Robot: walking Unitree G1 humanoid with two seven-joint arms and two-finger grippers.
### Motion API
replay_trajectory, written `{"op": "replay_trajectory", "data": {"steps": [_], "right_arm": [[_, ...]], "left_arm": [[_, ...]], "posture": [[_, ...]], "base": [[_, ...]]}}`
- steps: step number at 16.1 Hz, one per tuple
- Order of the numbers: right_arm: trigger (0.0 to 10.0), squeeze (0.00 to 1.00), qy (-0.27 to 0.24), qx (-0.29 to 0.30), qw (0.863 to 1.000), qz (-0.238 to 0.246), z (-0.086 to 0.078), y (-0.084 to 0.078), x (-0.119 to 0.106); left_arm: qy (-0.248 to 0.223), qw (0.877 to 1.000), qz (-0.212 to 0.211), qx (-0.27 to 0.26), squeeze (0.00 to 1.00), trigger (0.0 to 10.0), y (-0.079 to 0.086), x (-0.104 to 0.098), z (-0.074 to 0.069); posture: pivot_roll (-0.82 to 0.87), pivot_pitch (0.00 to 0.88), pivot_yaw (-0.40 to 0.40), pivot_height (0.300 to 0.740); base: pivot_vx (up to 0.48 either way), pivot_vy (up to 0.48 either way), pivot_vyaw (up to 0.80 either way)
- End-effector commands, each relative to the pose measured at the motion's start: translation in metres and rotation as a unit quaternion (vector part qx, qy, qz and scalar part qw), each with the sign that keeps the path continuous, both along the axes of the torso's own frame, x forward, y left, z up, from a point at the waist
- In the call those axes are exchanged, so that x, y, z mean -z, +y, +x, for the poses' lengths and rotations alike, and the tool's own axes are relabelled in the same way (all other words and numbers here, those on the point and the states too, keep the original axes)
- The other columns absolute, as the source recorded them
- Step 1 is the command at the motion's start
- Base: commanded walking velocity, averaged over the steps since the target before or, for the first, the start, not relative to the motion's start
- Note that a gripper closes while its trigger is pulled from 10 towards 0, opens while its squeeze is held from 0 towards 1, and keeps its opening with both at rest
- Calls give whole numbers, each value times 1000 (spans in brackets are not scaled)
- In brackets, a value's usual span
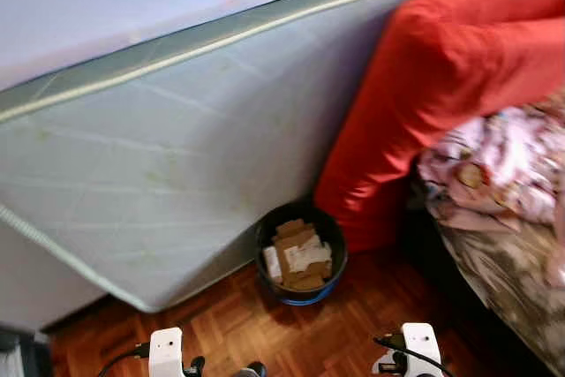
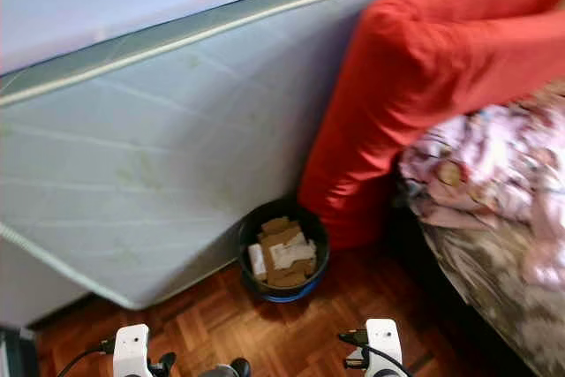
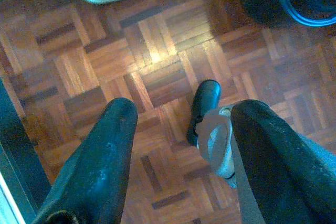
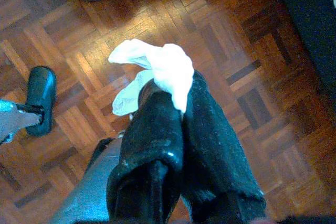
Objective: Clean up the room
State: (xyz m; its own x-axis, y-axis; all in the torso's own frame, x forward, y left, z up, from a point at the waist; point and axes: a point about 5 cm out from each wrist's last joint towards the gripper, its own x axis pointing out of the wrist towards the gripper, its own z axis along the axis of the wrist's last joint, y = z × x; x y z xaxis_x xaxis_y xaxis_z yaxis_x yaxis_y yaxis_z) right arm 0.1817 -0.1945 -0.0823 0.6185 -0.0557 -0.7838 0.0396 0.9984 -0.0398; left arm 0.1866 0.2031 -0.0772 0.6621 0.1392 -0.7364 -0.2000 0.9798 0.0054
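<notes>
Here a pale mattress leans on its long edge against the wall, its lower corner resting on the parquet floor. Just beside that corner stands a small round black bin with a blue band at its base, holding pieces of brown cardboard and some white scraps. A large red cushion hangs down behind the bin, its lower end close to the bin's rim. To the right of it is a bed with a heap of pink patterned bedding piled on top.

The right end effector hangs above the floor, near the bin, with its two black fingers pressed together and pinching a crumpled white tissue; the tissue bunches out past the fingertips and is clear of the floor. The blue rim of the bin shows just beyond it in the right wrist view.

The left end effector hovers over bare parquet with its fingers spread wide and nothing between them. Between those fingers, lower down, one of the robot's black feet stands on the floor. The mattress corner and the edge of the bin lie beyond it in the left wrist view
</notes>
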Motion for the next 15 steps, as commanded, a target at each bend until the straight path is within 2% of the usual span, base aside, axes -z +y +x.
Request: {"op": "replay_trajectory", "data": {"steps": [1, 2, 5, 10, 15], "right_arm": [[10000, 0, 8, 1, 1000, -1, -6, 0, 3], [10000, 0, 8, 1, 1000, -1, -6, 0, 3], [10000, 0, 5, 0, 1000, 0, -6, 0, 2], [10000, 0, 1, 3, 1000, 3, -5, 0, 2], [10000, 0, -6, 20, 1000, 13, -5, 0, 2]], "left_arm": [[17, 1000, -1, -8, 0, 10000, 1, 5, -9], [17, 1000, -1, -8, 0, 10000, 1, 5, -9], [-16, 1000, 5, 3, 0, 10000, -11, -2, 4], [-8, 1000, 2, 2, 0, 10000, -8, 0, 1], [-7, 1000, 3, -1, 0, 10000, -7, 1, -1]], "posture": [[8, 121, -28, 740], [8, 121, -28, 740], [2, 109, -27, 740], [4, 109, -27, 740], [9, 128, -30, 740]], "base": [[0, 0, 800], [0, 0, 800], [0, 0, 800], [0, 0, 800], [0, 0, 0]]}}
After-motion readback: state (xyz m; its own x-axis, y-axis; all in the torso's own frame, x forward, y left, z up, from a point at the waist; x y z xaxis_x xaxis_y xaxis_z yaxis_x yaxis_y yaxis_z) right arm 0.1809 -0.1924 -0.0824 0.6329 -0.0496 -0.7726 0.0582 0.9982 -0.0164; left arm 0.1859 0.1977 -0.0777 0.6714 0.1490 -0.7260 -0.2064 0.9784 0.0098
